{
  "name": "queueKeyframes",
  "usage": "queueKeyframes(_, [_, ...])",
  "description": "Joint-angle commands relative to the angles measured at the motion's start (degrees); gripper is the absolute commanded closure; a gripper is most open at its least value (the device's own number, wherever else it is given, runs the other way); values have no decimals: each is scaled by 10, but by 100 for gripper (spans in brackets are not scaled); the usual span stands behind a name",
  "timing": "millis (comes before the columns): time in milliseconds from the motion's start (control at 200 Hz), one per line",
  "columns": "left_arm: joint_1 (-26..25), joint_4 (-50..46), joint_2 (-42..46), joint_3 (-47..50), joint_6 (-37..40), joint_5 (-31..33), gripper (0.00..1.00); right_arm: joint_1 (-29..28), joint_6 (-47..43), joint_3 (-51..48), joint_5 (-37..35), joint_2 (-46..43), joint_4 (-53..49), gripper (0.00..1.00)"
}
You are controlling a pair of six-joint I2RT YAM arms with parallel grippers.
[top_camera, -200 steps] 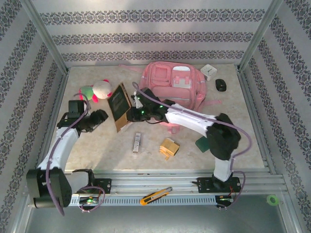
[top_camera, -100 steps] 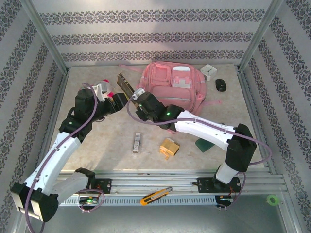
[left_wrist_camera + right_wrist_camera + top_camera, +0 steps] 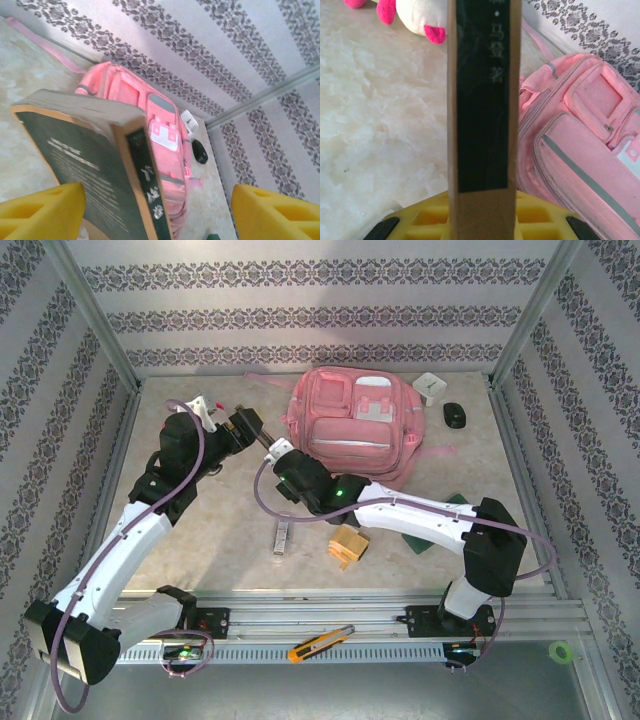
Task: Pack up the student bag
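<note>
Holding the book (image 3: 482, 100) left of the bag (image 3: 580, 145).
Clamped by right gripper (image 3: 482, 222), left gripper (image 3: 157, 212) spread apart around it; released early, it may be dropped.

The book (image 3: 482, 125) held upright shows on its dark spine white Chinese characters reading "·马登 著", while its green cover's lines are too blurred to read.

You get bright, even overhead light; faint shadows on worktop (image 3: 210, 540); student bag (image 3: 125, 95) pale, soft in left wrist view.
</note>
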State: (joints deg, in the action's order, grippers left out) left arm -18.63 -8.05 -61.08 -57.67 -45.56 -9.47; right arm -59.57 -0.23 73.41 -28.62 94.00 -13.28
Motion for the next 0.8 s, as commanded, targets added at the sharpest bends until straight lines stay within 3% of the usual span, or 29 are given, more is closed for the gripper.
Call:
queueKeyframes(0, [-6, -2, -9, -23, -30, 55, 24, -15, -19, -10, -54, -35, 80, 100])
queueKeyframes(205, [-12, -8, -51, -50, -50, 36, 28, -28, -32, -16, -80, -33, 96, 100])
queueKeyframes(405, [-31, -21, -73, -60, -61, 68, 36, -43, -54, -14, -111, -30, 119, 100])
queueKeyframes(455, [-34, -23, -78, -61, -60, 72, 44, -46, -59, -13, -118, -29, 122, 100])
queueKeyframes(545, [-36, -4, -82, -56, -45, 62, 81, -52, -66, -17, -133, -32, 133, 100])
queueKeyframes(595, [-35, -3, -80, -56, -26, 67, 100, -52, -62, -25, -133, -41, 140, 87])
queueKeyframes(640, [-35, -4, -76, -57, 6, 69, 100, -52, -63, -35, -119, -52, 147, 75])
queueKeyframes(715, [-34, 4, -66, -60, 81, 52, 100, -49, -66, -64, -71, -84, 156, 45])
queueKeyframes(799, [-29, 10, -60, -65, 178, 32, 100, -43, -53, -99, -34, -129, 156, 31])
